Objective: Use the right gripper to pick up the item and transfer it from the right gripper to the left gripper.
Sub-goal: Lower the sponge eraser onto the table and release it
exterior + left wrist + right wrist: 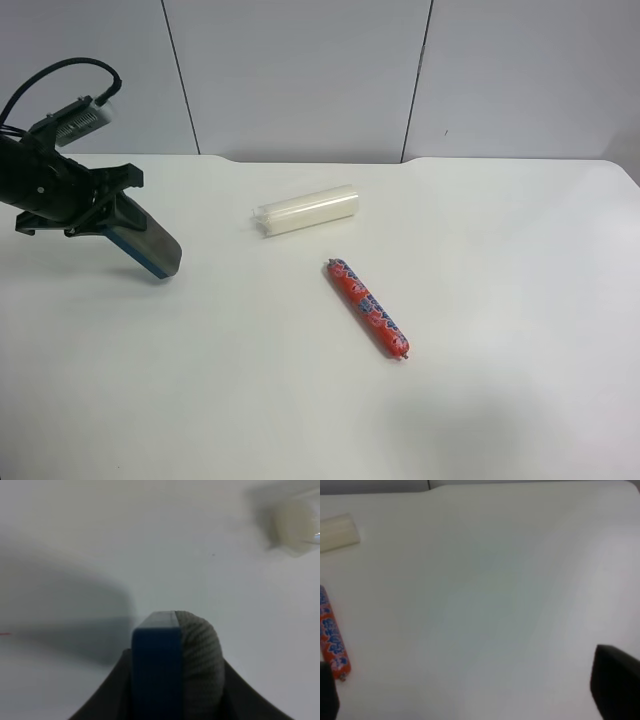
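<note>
The item (148, 244), a block with a dark grey felt face and a blue base, hangs tilted just above the white table at the exterior high view's left. My left gripper (108, 214) is shut on it. In the left wrist view the item (175, 660) stands on end between the two black jaws, blue side beside grey side. My right gripper (472, 690) does not show in the exterior high view. In its own wrist view its fingertips (615, 687) stand far apart at the picture's edges, open, with only bare table between them.
A red printed sausage tube (368, 308) (332, 635) lies near the table's middle. A white translucent roll (307, 210) (337, 531) (295, 525) lies behind it. The white table (500, 300) ends at grey wall panels at the back.
</note>
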`<state>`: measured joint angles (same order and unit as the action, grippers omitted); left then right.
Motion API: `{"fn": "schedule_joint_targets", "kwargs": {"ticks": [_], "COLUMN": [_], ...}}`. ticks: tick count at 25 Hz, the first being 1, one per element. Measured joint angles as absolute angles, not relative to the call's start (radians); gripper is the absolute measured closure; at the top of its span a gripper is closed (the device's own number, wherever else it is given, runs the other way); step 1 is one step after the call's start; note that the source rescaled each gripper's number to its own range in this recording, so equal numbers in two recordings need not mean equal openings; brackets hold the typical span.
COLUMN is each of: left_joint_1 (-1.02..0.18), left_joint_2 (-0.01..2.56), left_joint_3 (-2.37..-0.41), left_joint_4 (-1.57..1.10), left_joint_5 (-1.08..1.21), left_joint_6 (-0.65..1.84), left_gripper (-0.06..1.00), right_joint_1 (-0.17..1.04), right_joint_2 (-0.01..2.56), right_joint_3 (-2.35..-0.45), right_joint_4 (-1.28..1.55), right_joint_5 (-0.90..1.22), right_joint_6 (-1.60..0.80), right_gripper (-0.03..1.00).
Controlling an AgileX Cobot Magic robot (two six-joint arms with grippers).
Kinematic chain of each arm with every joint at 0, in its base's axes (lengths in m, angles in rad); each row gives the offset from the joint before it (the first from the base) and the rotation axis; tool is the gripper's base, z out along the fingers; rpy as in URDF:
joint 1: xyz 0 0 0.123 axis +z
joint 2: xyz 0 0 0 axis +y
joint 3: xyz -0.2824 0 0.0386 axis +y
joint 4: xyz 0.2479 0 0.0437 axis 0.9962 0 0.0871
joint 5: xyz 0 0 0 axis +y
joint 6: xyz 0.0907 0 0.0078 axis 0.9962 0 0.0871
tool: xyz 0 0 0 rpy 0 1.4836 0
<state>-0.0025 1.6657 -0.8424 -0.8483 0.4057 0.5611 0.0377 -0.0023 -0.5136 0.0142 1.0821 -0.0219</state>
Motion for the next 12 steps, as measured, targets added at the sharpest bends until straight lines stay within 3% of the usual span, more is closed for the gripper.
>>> {"fn": "schedule_joint_targets", "kwargs": {"ticks": [12], "left_joint_1": [-0.002], "left_joint_2": [1.746], "left_joint_3": [-0.846], "left_joint_4": [-0.862], "left_joint_5": [0.382], "left_joint_6": [0.581], "left_gripper": [0.89], "right_joint_1": [0.038], "right_joint_2": [-0.002], "right_joint_3": [-0.514], "right_joint_4": [0.014], "right_joint_5": [1.082], "right_joint_6": [-0.022], "right_gripper": [-0.02]}}
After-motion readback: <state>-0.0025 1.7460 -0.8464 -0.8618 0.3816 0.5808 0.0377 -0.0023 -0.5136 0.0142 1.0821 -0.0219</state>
